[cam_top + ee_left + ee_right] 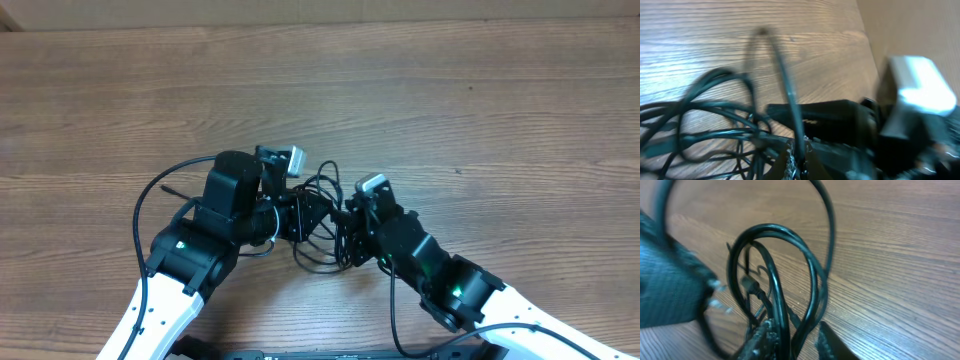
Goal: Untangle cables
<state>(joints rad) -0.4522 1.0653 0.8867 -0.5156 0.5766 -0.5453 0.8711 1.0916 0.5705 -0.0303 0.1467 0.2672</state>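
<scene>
Okay, I'm clamping my left gripper (797,164) on the cables (790,97), right gripper (790,342) straddling loops (grip unclear); they're bunching between both above the table (450,100), untangling barely starting.

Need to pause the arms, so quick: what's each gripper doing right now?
Left gripper: shut on a cable.
Right gripper: open, jaws either side of cable loops, apparently not clamped.
</scene>
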